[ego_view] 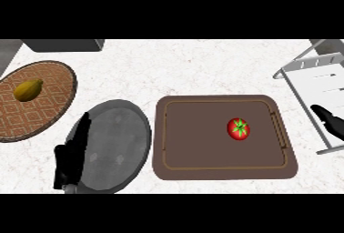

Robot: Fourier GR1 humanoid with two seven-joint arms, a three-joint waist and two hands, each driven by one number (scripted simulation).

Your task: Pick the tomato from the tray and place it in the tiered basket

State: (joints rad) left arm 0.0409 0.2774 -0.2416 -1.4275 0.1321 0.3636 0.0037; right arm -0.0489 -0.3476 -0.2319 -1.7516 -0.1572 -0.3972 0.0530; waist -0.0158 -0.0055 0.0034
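Tomato (238, 128) sits untouched on the brown tray (201, 159), right of centre. Right hand (329, 122) hovers over the white basket (316, 82), fingers straight, apart from the tomato. Left hand (73, 154) rests open over the grey plate (121, 136).

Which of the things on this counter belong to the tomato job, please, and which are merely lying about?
For the job:
- red tomato with green stalk
- brown rectangular tray
- white wire tiered basket

Lying about:
- grey round plate
- patterned brown woven mat
- yellow-green fruit

Left hand (73, 154) and right hand (331, 122), fingers straight
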